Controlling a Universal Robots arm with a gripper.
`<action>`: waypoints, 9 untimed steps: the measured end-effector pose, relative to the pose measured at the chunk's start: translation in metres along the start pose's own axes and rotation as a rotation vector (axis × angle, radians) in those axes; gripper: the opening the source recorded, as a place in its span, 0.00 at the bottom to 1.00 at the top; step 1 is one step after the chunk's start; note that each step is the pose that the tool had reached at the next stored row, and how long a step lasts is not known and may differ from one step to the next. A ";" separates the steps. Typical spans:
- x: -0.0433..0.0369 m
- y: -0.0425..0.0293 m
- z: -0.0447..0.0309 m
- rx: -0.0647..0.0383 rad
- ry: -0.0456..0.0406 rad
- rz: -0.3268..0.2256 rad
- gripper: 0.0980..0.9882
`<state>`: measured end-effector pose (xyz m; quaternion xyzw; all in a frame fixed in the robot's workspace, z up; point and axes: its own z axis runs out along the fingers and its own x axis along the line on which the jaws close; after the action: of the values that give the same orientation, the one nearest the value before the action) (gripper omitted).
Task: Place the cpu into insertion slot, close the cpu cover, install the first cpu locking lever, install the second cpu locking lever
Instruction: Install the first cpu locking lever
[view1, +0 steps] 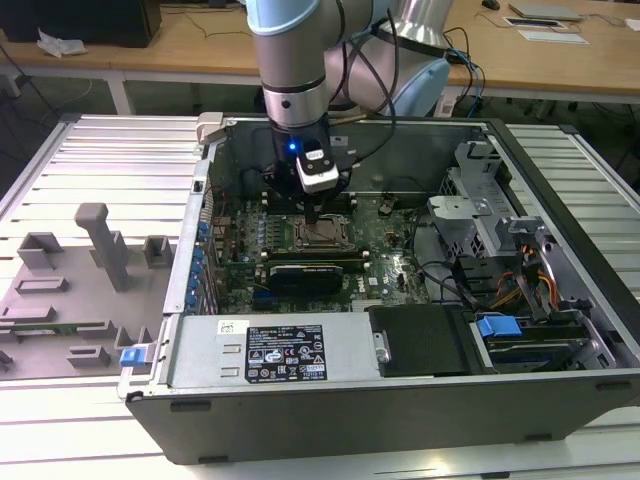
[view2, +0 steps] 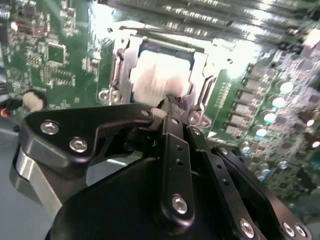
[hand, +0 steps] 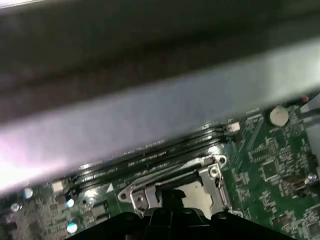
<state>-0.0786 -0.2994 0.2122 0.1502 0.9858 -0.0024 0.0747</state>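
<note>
The cpu (view2: 159, 75) lies flat in the insertion slot (view1: 322, 236) on the green motherboard (view2: 55, 65), its dull silver top showing. The cpu cover (view2: 120, 65) lies down around it as a silver frame, and the chip shows through its window. In the first wrist view the cpu (hand: 197, 192) and the cpu cover (hand: 137, 192) sit just beyond the black fingertips. My gripper (view2: 170, 102) hangs directly over one edge of the socket, shut, with nothing seen between its fingers. In the exterior view the gripper (view1: 315, 215) points straight down into the case. I can make out a silver locking lever along the left side of the socket in the second wrist view.
The open computer case (view1: 560, 170) surrounds the board with metal walls. Long black memory slots (view2: 215, 20) run beside the socket. A long black card (view1: 315, 272) lies in front of it. Drive cages and cables (view1: 500, 260) fill the exterior view's right. A grey fixture tray (view1: 90, 280) lies outside, at its left.
</note>
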 end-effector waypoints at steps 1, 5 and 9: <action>-0.0020 -0.0022 0.0003 0.002 0.0061 0.000 0.01; -0.0108 -0.0056 0.0016 0.008 0.0271 -0.002 0.01; -0.0203 -0.0036 0.0030 0.011 0.0459 -0.026 0.01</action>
<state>-0.0600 -0.3089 0.2121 0.1378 0.9891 -0.0052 0.0512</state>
